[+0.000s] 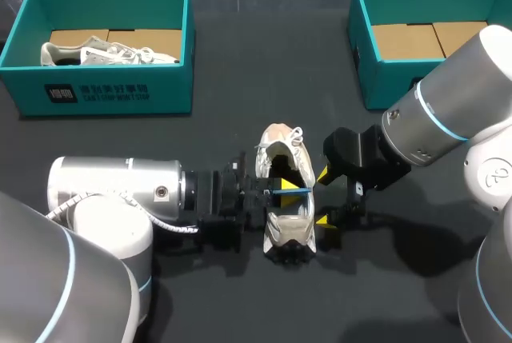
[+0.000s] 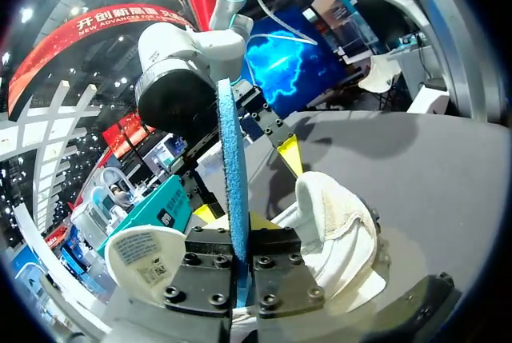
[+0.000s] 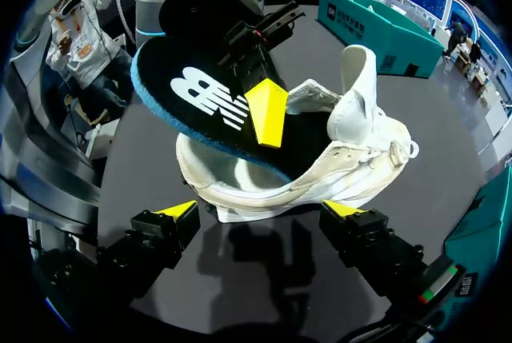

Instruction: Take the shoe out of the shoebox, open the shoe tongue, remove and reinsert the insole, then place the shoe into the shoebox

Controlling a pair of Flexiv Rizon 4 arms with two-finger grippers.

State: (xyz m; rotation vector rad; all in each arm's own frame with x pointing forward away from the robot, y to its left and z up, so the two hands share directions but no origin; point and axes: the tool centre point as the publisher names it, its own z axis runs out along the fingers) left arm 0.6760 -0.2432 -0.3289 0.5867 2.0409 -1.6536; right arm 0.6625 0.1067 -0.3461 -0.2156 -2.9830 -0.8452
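Near the middle of the tabletop point(image 1: 232, 131), the white shoe point(image 1: 288, 231) is lying out of its box, toe pointing toward the far edge, with my two arms closing in on it from either side. I am pinching the insole point(image 3: 210, 103) with my left gripper point(image 1: 282, 189), both yellow-tipped fingers pressing on it from two sides. The insole is sitting at a slant, its front end dipping into the shoe's opening and its heel end lifting clear above the collar. My right gripper point(image 1: 323, 197) is hanging spread just beside the shoe's right flank, holding nothing; whether a fingertip is brushing the upper I cannot tell. The tongue point(image 3: 358, 79) is standing up and folded forward, so I am counting the unboxing and the tongue-opening as done. From one moment I am not able to say whether the insole is coming out or going back in, so I am judging the task as roughly at its middle. Seating the insole flat and boxing the shoe are what I am treating as left. Along the far edge, an empty teal shoebox point(image 1: 364, 55) is waiting at the right corner, which I am taking as the destination, while another teal box point(image 1: 112, 87) at the left corner is holding a second shoe point(image 1: 104, 53).
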